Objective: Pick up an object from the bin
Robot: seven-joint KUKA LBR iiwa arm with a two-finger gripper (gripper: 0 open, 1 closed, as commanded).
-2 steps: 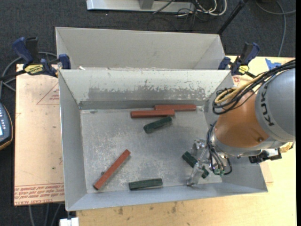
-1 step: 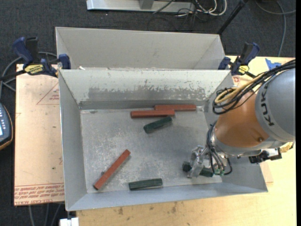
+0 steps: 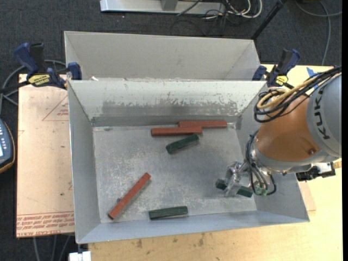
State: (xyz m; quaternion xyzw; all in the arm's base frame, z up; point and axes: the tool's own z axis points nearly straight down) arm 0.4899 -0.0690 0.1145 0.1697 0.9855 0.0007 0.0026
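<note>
Green dark bar directly under gripper, near right corner, long axis left-right; gripper opening: cannot tell

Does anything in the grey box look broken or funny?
Nothing looks broken or spilled. The pieces just lie loose at different angles, like the slanted red-brown stick at lower left and the tilted green bar in the middle.

The bin is formed of matt grey metal, its floor scuffed. Inside the bin, red-brown bars and dark green blocks are finished matt.
</note>
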